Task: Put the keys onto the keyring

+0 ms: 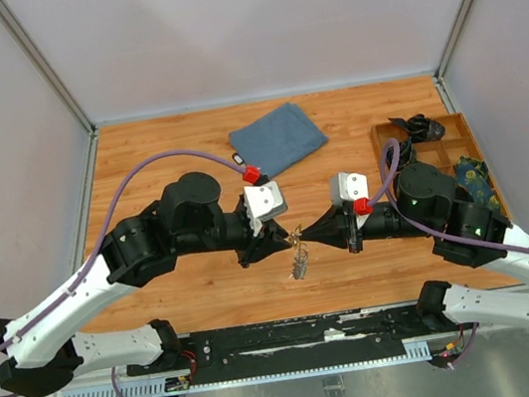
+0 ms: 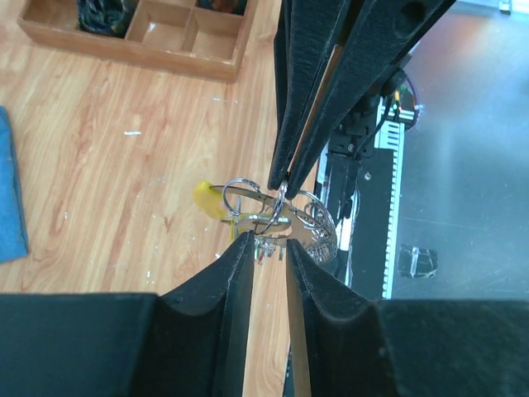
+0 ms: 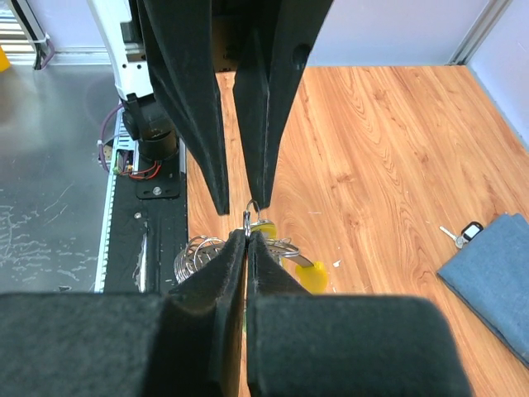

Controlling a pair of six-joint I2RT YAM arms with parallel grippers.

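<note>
Both grippers meet over the table's near middle. My right gripper [image 3: 248, 236] [image 1: 301, 236] is shut on a small metal ring [image 3: 250, 213] at the top of a bunch of keys [image 1: 298, 266] that hangs below it. A yellow-headed key [image 3: 311, 276] [image 2: 206, 198] and the ridged grey keyring [image 3: 193, 253] [image 2: 320, 229] belong to that bunch. My left gripper [image 2: 269, 245] [image 1: 284, 237] faces it, open, fingertips just short of the bunch with nothing between them. A separate black-headed key [image 3: 464, 233] lies beside the blue cloth.
A folded blue cloth [image 1: 278, 138] lies at the back middle. A wooden compartment tray [image 1: 457, 131] [image 2: 140, 51] with dark items stands at the right edge. The black base rail [image 1: 296, 334] runs along the near table edge.
</note>
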